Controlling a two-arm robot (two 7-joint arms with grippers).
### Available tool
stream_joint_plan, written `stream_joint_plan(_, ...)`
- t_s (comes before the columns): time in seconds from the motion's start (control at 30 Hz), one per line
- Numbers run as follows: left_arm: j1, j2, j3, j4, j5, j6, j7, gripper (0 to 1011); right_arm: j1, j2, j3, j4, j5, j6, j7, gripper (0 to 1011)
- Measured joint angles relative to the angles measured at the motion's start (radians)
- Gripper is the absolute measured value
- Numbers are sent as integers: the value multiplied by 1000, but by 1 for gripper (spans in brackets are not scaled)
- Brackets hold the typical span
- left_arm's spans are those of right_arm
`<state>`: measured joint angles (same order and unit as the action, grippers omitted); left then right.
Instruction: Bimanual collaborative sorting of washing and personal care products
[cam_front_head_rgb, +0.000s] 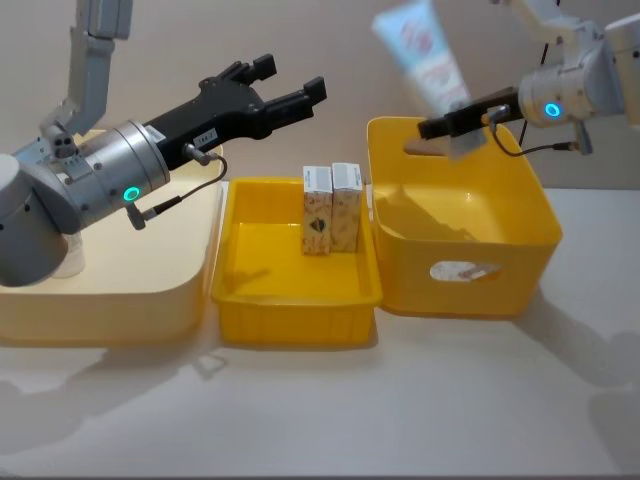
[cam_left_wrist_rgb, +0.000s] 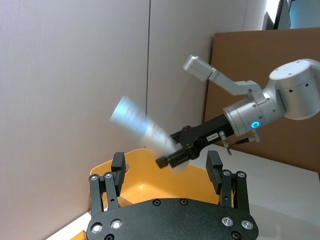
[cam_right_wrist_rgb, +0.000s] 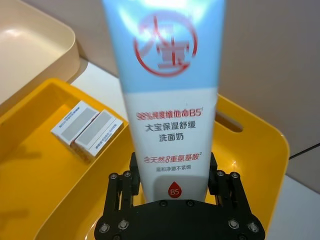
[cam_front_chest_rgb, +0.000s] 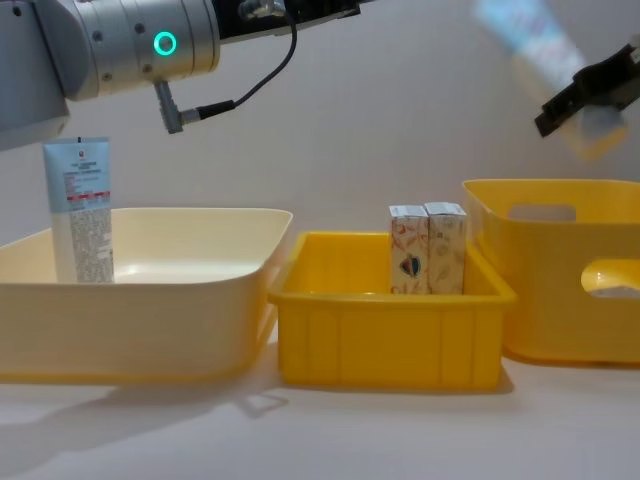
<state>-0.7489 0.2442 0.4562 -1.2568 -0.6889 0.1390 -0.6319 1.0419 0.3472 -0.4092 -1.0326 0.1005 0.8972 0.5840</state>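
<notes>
Your right end effector (cam_front_head_rgb: 462, 128) hangs above the deep yellow bin (cam_front_head_rgb: 520, 262) at the right of the bench (cam_front_head_rgb: 420, 400), its fingers opening to release the cap end of a light-blue and white squeeze tube (cam_front_head_rgb: 425, 55) with red print. The tube slants up and away from the fingers, toward the robot's left; in the right wrist view the tube (cam_right_wrist_rgb: 167, 90) runs straight out between the black fingers (cam_right_wrist_rgb: 121, 186), red logo near the far end. The chest view shows the tube (cam_front_chest_rgb: 545, 50) high over the deep bin's rim (cam_front_chest_rgb: 560, 190).

Your left end effector (cam_front_head_rgb: 288, 88) is raised above the gap between the cream bin (cam_front_head_rgb: 150, 290) and the shallow yellow tray (cam_front_head_rgb: 290, 300), its fingers spread apart and holding nothing. In the left wrist view its two fingertips (cam_left_wrist_rgb: 118, 163) frame the right arm and tube farther off.

Two small white-beige cartons (cam_front_head_rgb: 331, 207) with orange pattern stand upright, side by side and touching, at the back of the shallow tray. A second squeeze tube (cam_front_chest_rgb: 80, 210) stands upright at the far left of the cream bin, seen in the chest view.
</notes>
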Motion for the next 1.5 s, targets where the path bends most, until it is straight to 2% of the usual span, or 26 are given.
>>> stream_joint_plan(0.07, 0, 0, 0, 0, 0, 0, 0, 1003, 19, -2, -19, 25, -2, 10, 19, 754)
stream_joint_plan(0.2, 0, 0, 0, 0, 0, 0, 0, 1003, 72, -11, -72, 99, -8, 37, 82, 903)
stream_joint_plan(0.3, 0, 0, 0, 0, 0, 0, 0, 1003, 107, -20, -108, 147, -13, 50, 126, 964)
stream_joint_plan(0.33, 0, 0, 0, 0, 0, 0, 0, 1003, 107, -20, -108, 147, -13, 50, 126, 978)
stream_joint_plan(0.37, 0, 0, 0, 0, 0, 0, 0, 1003, 122, -24, -128, 175, -15, 55, 145, 1001)
stream_joint_plan(0.47, 0, 0, 0, 0, 0, 0, 0, 1003, 154, -33, -163, 224, -20, 63, 184, 1001)
stream_joint_plan(0.6, 0, 0, 0, 0, 0, 0, 0, 1003, 178, -40, -189, 262, -23, 70, 214, 1001)
stream_joint_plan(0.8, 0, 0, 0, 0, 0, 0, 0, 1003, 198, -45, -212, 291, -25, 78, 240, 1001)
stream_joint_plan(1.0, 0, 0, 0, 0, 0, 0, 0, 1003, 192, -34, -208, 265, -22, 82, 235, 1001)
stream_joint_plan(1.13, 0, 0, 0, 0, 0, 0, 0, 1003, 174, -20, -190, 223, -14, 83, 216, 1001)
stream_joint_plan(1.5, 0, 0, 0, 0, 0, 0, 0, 1003, 91, 28, -109, 60, 13, 61, 134, 1001)
